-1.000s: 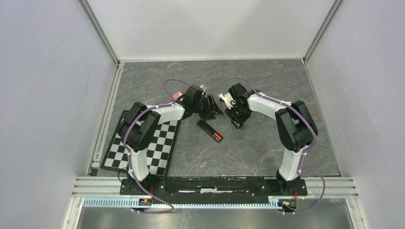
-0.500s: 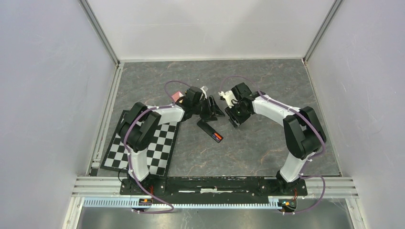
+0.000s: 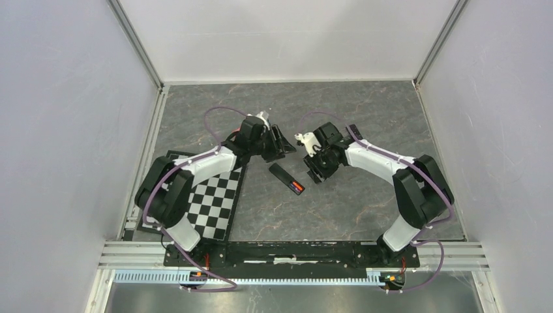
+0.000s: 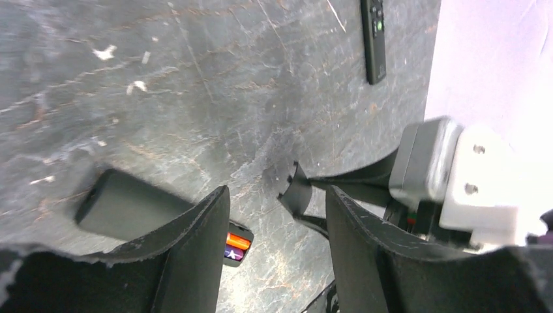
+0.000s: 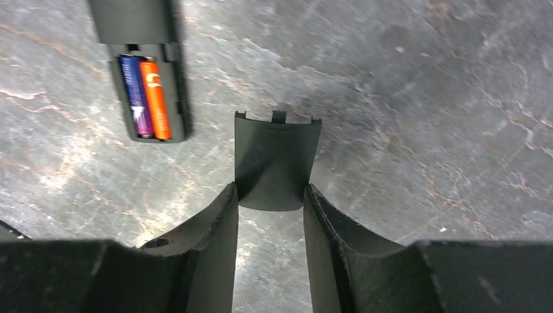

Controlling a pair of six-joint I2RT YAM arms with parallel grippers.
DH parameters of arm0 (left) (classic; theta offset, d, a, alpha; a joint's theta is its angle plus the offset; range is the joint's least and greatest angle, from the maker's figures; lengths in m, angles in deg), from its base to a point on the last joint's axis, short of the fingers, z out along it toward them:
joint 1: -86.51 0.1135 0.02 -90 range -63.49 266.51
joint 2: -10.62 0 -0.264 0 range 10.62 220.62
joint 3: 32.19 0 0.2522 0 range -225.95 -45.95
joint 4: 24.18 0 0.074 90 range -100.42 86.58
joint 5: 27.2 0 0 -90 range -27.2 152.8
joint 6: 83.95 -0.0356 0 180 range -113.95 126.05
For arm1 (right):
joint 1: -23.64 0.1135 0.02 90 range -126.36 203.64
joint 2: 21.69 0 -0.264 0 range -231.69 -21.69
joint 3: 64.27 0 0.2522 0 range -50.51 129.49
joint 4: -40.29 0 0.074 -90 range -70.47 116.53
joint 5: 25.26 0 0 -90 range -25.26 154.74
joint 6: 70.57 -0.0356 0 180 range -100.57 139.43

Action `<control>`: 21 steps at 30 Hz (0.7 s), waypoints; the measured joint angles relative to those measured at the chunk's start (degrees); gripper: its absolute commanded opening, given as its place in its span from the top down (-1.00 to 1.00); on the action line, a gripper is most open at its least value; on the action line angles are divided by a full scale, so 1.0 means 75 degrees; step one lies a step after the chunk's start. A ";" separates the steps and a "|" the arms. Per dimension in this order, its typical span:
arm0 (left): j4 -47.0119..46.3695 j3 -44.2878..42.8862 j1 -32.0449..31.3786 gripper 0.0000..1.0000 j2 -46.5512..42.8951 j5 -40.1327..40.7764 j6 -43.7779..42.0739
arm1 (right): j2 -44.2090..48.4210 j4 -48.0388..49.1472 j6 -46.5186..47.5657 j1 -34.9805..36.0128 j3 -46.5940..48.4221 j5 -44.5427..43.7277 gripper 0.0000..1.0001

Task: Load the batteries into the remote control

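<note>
both batteries [image 5: 147, 98] already sit in the open bay of the remote control [image 3: 282, 173], which lies flat mid bench [image 3: 339, 208]. right jaws are clamped on the battery cover [image 5: 277, 156] just beside that bay; left jaws are apart and empty, hovering over the remote's other end. risk: nothing pins the remote, so pushing the cover on could slide it across the bench. a skewed approach could make the cover tabs miss their slots or knock a cell loose.
</note>
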 measured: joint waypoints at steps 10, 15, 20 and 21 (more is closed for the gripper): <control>0.1061 0.0627 0.0740 -0.26 -0.0784 0.1215 0.0000 | 0.0032 0.0181 -0.0542 0.1166 0.0047 -0.0047 0.13; 0.1349 0.0810 0.1020 -0.27 -0.0784 0.1393 -0.0003 | -0.0105 0.0189 -0.0956 0.1483 0.0294 -0.0455 -0.13; 0.1358 0.0810 0.1029 -0.30 -0.0801 0.1431 -0.0006 | -0.0105 0.0262 -0.1629 0.1338 0.0807 -0.1507 -0.49; 0.1358 0.0810 0.1029 -0.31 -0.0831 0.1437 -0.0006 | -0.0114 0.0364 -0.1728 0.1274 0.0912 -0.1716 -0.49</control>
